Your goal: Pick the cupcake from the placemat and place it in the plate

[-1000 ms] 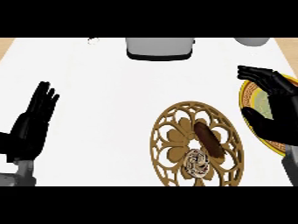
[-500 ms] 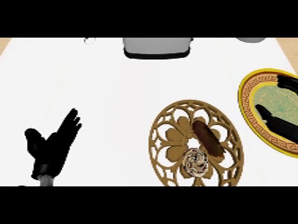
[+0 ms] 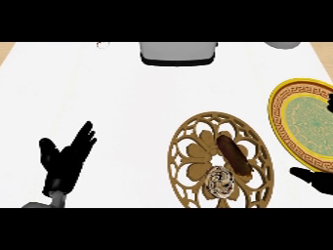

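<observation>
sitting on the lattice-cut round placemat (image 3: 197,146), swirled cupcake (image 3: 220,179) (left hand (image 3: 66,158) spread; right hand (image 3: 329,183) unclear).

White counter (image 3: 126,102) carries a gold openwork placemat (image 3: 197,161) near the front, a yellow-rimmed plate (image 3: 309,122) at right, a grey object (image 3: 177,52) at the back edge.

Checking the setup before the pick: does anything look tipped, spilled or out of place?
Nothing stands out. The cupcake sits on the placemat beside a brown oblong item; the plate lies bare to its right.
</observation>
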